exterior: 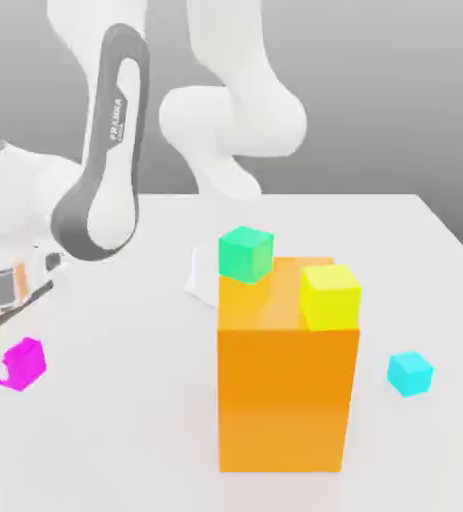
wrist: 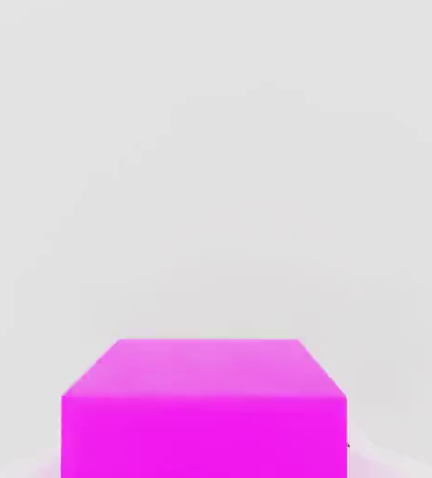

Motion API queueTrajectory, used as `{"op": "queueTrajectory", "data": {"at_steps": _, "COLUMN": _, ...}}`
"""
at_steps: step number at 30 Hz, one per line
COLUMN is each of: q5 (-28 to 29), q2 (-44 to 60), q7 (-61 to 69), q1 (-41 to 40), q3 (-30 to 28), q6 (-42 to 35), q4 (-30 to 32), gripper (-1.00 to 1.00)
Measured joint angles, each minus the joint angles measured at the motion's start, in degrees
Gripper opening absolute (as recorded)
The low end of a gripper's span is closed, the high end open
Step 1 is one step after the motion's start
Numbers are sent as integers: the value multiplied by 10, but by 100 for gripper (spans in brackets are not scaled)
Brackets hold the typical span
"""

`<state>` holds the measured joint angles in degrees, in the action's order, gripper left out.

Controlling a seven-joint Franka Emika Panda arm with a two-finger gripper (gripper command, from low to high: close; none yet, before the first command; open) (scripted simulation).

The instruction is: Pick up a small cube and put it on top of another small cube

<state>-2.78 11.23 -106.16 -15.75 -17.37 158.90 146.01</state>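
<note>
- A white counter (exterior: 125, 440) carries everything; a tall orange block (exterior: 287, 395) stands mid-scene with a green cube (exterior: 246, 253) and a yellow cube (exterior: 330, 296) on top.
- The cyan cube (exterior: 410, 373) rests on the counter at the exterior view's right, past the block.
- The magenta cube (exterior: 20, 363) sits far left, pinched in the closed pincer (exterior: 17, 368); its route to the cyan cube crosses the block.

The small magenta-pink cube (exterior: 19, 363) looks smooth and matt, like plain plastic. The small cyan cube (exterior: 410, 373), the green cube (exterior: 245, 253) and the yellow cube (exterior: 330, 296) look the same, as does the tall orange block (exterior: 287, 395) beneath these last two. The white desk (exterior: 125, 440) is smooth, slightly shiny. The white and grey robot arm (exterior: 105, 175) looks like glossy plastic.
</note>
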Motion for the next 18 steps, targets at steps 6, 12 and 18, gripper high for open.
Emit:
{"op": "queueTrajectory", "data": {"at_steps": 6, "q5": 82, "q2": 16, "q7": 113, "q1": 54, "q3": 58, "q6": -12, "q4": -58, "gripper": -100}}
{"op": "queueTrajectory", "data": {"at_steps": 12, "q5": 155, "q2": 32, "q7": 236, "q1": 106, "q3": 122, "q6": -25, "q4": -111, "gripper": -100}}
{"op": "queueTrajectory", "data": {"at_steps": 18, "q5": 184, "q2": 42, "q7": 401, "q1": 140, "q3": 205, "q6": -36, "q4": -133, "gripper": -100}}
